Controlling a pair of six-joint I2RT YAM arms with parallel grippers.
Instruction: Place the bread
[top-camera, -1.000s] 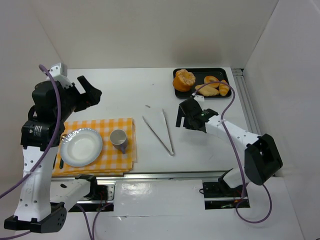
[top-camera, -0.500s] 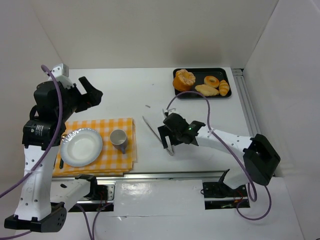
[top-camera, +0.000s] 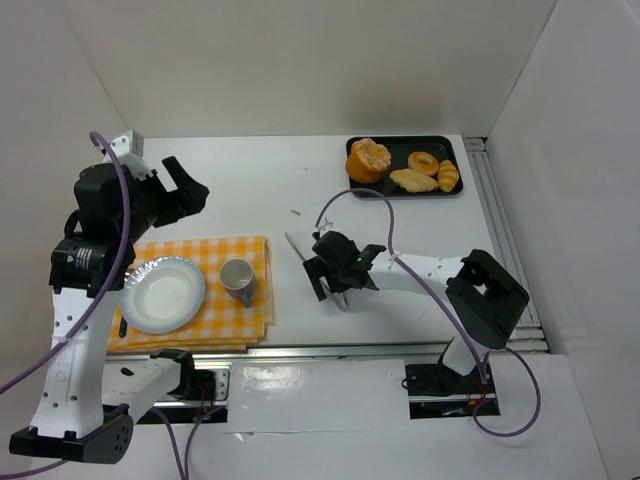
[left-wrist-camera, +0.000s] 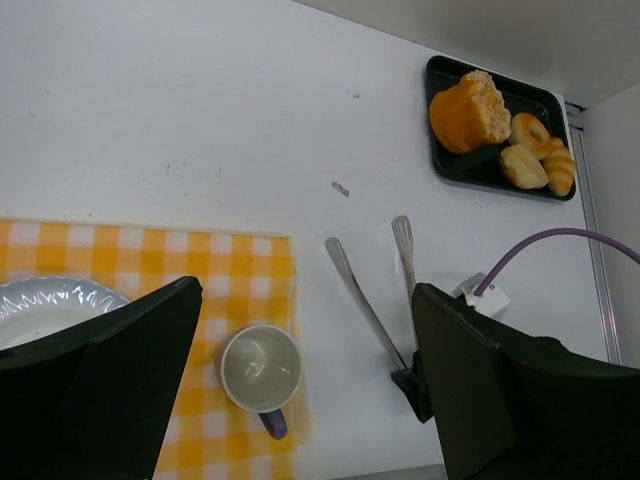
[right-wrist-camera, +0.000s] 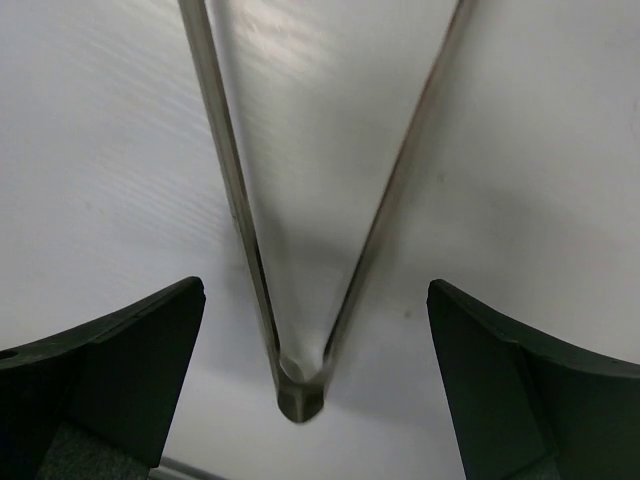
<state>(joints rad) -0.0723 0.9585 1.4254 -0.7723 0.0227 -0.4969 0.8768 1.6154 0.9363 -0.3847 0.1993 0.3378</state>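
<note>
**Desk:** So, overhead first. Where does the bread (top-camera: 413, 180) sit?

**Photographer:** In the black tray (top-camera: 375, 189) at the upper right of the frame: a big orange bun, a ring, a long roll and a croissant, all well apart from both arms.

**Desk:** And the arms?

**Photographer:** The right gripper (top-camera: 338, 272) hangs at centre frame over the joined end of the metal tongs (top-camera: 296, 247), which lie on the white table (top-camera: 240, 190). The left gripper (top-camera: 180, 190) is raised at the left, high up behind a yellow checked cloth (top-camera: 250, 318) bearing a white plate (top-camera: 163, 293) and a cup (top-camera: 238, 277).

**Desk:** The left wrist view?

**Photographer:** Its dark fingers (left-wrist-camera: 120, 370) stand wide apart at the lower corners, nothing between them. The cup is at lower centre, the tongs are to its right, and the tray of bread is in the upper right corner.

**Desk:** The right wrist view?

**Photographer:** The fingers (right-wrist-camera: 110, 370) are spread wide at either lower corner. They flank the tongs' hinge at bottom centre without touching it, and the two blades fan upward out of the frame.
</note>
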